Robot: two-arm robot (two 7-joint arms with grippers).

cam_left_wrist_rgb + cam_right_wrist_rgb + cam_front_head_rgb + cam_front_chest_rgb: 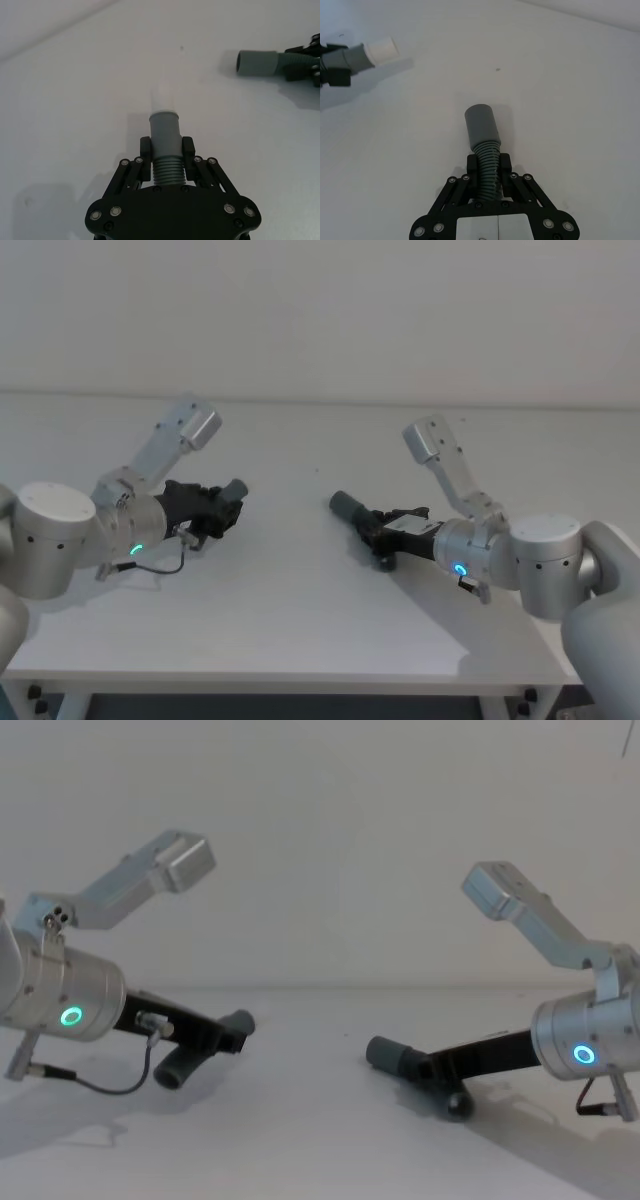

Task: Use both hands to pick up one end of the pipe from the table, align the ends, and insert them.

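Dark grey ribbed hose sits in both of my grippers. My left gripper [166,150] is closed narrow on the ribbed middle of the pale-tipped piece [165,129], with a finger pressed to each side. The piece's smooth cuff sticks out past my fingertips and ends in a whitish tip [382,50]. My right gripper [489,162] is clamped the same way on the ribs of the socket piece [481,125], whose dark round cuff juts forward. Seen from my head, the left gripper is on the left of the table [300,630] and the right gripper on the right, both low over the white surface. The two cuffs point roughly toward each other across the bare middle, well apart and not lined up. In the chest view each piece's back end droops below its gripper.
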